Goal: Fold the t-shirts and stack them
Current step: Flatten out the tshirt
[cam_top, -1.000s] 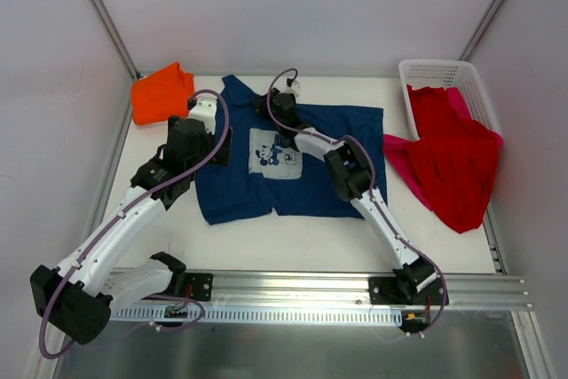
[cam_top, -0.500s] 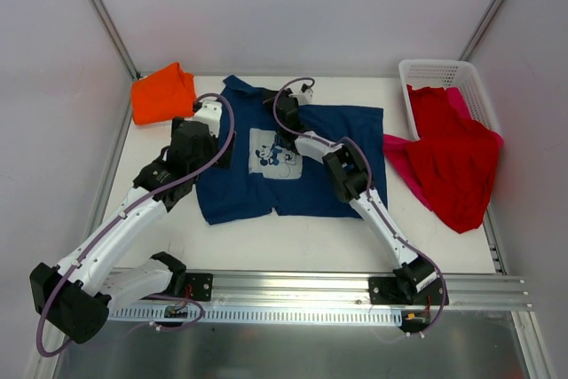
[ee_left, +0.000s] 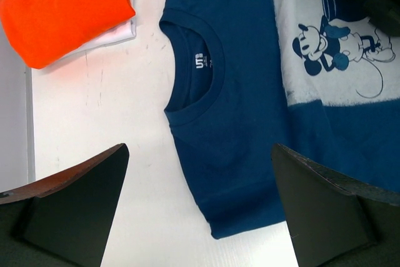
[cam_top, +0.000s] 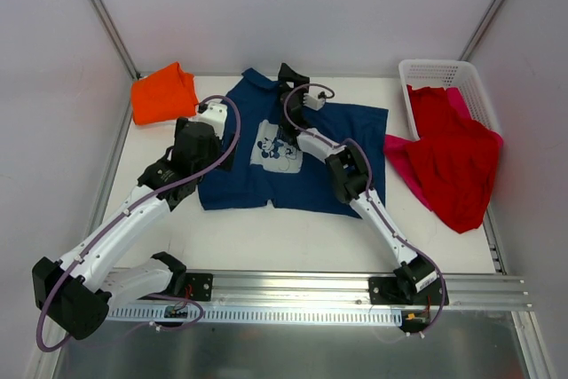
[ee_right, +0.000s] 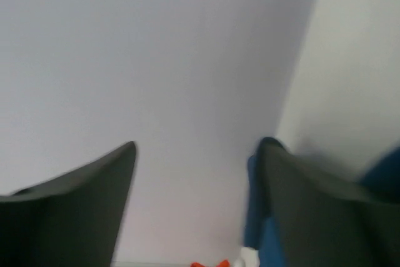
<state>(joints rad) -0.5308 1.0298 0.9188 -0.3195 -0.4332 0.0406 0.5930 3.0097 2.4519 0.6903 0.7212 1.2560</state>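
Lying under left gripper (ee_left: 199, 152): navy t-shirt (ee_left: 250, 123)

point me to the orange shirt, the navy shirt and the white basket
orange t-shirt (ee_left: 59, 10), left wrist view, middle of the cloth
navy t-shirt (ee_left: 250, 129), left wrist view, plain chest cloth
white basket (cam_top: 439, 72), top external view, far lattice wall

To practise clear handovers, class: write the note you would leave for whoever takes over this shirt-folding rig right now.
Left gripper: open, hovering above the navy t-shirt near its collar.
Right gripper: open, raised at that shirt's far edge; blurred navy cloth beside one finger, caught or not unclear.
Orange t-shirt: folded, far left corner.
Red t-shirt and pink t-shirt: unfolded, spilling from the basket.
Left to do: fold navy, red, pink; stack all.
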